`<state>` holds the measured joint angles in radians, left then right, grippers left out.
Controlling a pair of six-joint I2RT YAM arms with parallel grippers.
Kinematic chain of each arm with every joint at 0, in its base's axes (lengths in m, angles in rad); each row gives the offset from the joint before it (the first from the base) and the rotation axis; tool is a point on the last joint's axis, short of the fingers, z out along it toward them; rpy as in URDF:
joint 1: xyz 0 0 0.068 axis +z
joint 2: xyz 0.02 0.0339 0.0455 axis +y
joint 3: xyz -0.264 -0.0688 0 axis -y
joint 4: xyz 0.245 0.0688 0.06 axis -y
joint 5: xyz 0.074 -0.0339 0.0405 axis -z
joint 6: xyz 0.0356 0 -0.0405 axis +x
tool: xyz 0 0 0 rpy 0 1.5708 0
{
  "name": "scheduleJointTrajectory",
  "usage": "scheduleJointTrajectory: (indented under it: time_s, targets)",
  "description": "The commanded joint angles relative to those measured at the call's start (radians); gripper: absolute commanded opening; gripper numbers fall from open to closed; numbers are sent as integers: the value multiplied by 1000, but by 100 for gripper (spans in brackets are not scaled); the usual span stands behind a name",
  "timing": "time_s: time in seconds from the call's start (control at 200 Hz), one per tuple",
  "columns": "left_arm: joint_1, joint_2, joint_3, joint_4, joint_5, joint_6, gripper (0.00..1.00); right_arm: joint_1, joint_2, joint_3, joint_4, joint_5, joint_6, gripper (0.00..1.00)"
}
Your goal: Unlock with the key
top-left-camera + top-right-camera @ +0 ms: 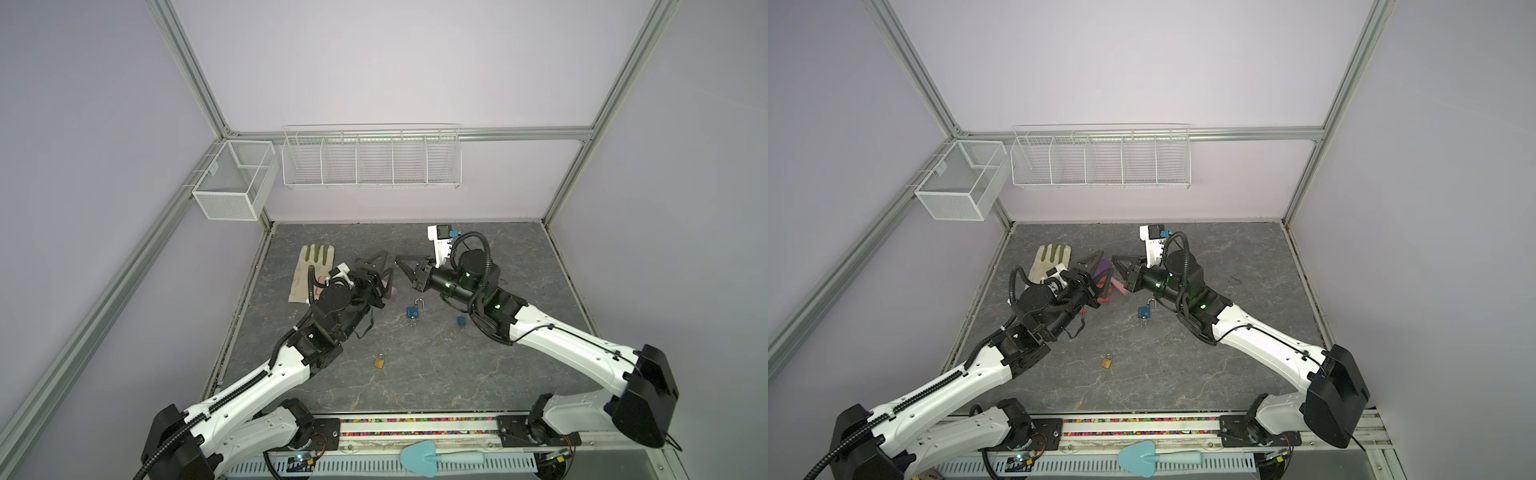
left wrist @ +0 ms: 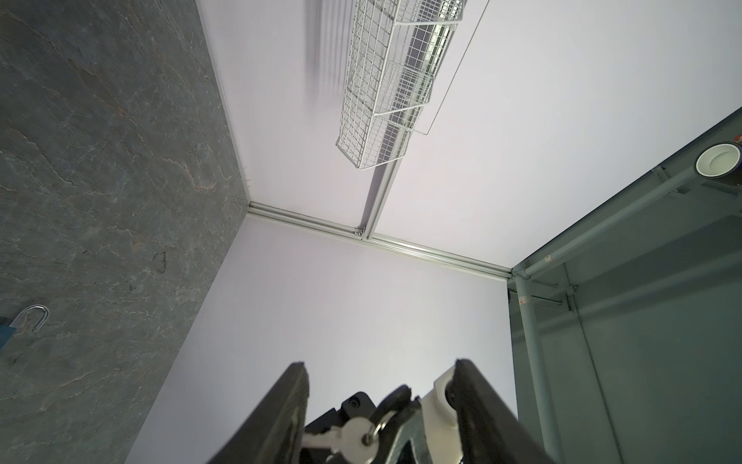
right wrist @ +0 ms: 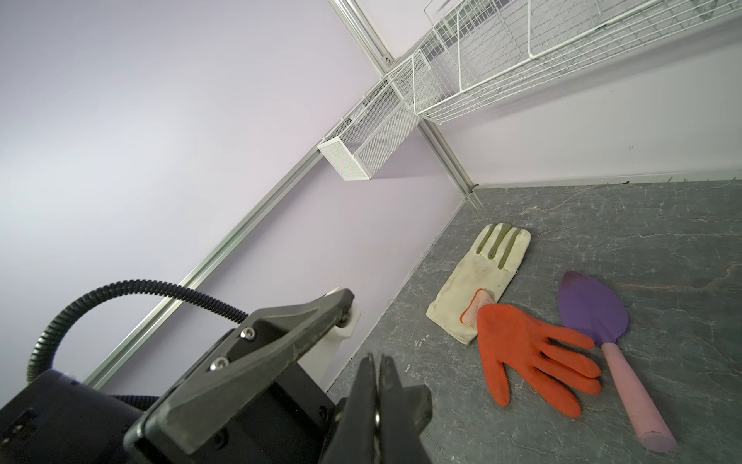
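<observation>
- I'm doing a mid-air handover here: the right gripper (image 3: 379,361) is pinching tight on the key (image 2: 357,436), by its ring end as far as I can tell, up above the table (image 1: 436,374).
- The left gripper (image 2: 381,365) is sitting with its jaws apart, one finger on either side of the key, not gripping it yet.
- I'm thinking the left should be closing flat on the key's head and leaving the blade sticking out before the right lets go, otherwise it's dropping.
- The blue padlock (image 1: 412,311) and the brass padlock (image 1: 379,362) are lying on the table below.
- I'm not finding any brand or writing I can read.
</observation>
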<state>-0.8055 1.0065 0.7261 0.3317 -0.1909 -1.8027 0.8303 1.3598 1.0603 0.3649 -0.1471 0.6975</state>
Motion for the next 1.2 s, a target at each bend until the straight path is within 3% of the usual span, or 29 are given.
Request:
scheduleJointTrajectory:
  time_s: [0.0, 0.485, 0.74, 0.98, 1.194]
  targets:
    - [-3, -18, -11, -1, -21, -23, 58, 9, -8, 7, 26, -5, -23, 6]
    - [-3, -17, -16, 13, 1, -68, 61, 41, 76, 70, 91, -14, -31, 6]
    - [-4, -64, -38, 3, -58, -76, 62, 47, 72, 17, 126, -6, -15, 6]
    - [-4, -99, -60, -19, -90, -80, 58, 50, 50, 2, 111, 2, -28, 6]
    - [-4, -87, -62, -2, -88, -81, 47, 59, 46, 5, 100, 1, -53, 6]
